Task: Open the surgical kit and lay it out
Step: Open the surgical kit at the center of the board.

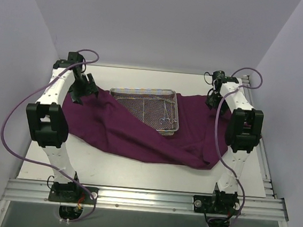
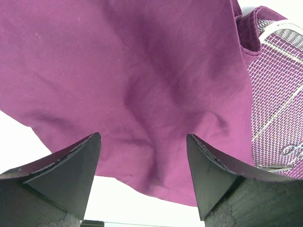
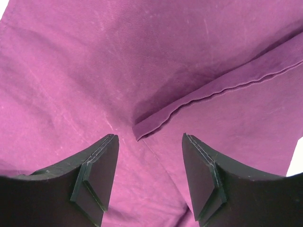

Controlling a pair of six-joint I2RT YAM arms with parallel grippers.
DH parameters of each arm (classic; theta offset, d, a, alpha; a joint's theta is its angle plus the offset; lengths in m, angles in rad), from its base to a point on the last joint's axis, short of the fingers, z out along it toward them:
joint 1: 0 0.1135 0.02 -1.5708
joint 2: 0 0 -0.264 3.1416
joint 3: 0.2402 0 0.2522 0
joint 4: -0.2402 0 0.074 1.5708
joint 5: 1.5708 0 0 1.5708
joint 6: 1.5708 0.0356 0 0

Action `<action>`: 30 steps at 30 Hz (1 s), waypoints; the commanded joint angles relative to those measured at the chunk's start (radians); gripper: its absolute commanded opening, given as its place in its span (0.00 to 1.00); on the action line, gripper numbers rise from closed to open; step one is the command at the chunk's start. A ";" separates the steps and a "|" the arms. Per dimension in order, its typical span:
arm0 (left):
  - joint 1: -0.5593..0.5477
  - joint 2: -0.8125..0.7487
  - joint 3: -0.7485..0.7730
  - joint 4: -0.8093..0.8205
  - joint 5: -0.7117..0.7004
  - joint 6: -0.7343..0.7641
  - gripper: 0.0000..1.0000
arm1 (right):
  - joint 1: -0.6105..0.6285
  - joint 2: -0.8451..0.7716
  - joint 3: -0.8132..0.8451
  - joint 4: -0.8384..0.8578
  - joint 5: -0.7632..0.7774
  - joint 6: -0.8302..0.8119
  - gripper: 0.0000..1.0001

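Observation:
The dark purple cloth wrap [image 1: 138, 136] lies spread across the table, one flap still draped over the front left part of the silver wire-mesh tray [image 1: 149, 107]. Small thin metal instruments [image 1: 165, 118] lie in the tray's near right corner. My left gripper [image 1: 84, 92] is open above the cloth's far left edge; the left wrist view shows cloth [image 2: 142, 85] below the fingers and the tray [image 2: 279, 104] at right. My right gripper [image 1: 212, 102] is open over the cloth's far right part, just above a folded hem corner [image 3: 142, 130].
The white table top [image 1: 114, 166] shows in front of the cloth and at its far edge. Grey walls close in on the left, right and back. An aluminium rail [image 1: 143, 198] with both arm bases runs along the near edge. Purple cables loop beside each arm.

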 commanded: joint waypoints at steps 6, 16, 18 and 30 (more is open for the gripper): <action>0.003 0.009 0.049 0.008 0.005 0.017 0.82 | -0.029 0.022 -0.057 0.012 0.012 0.102 0.57; 0.001 0.018 0.056 0.008 0.002 0.020 0.82 | -0.043 0.061 -0.107 0.066 0.002 0.106 0.50; 0.003 0.021 0.060 0.006 0.000 0.020 0.82 | -0.043 0.070 -0.111 0.070 0.006 0.099 0.45; 0.003 0.026 0.071 0.006 -0.007 0.029 0.81 | -0.119 -0.288 -0.247 -0.011 0.006 -0.025 0.00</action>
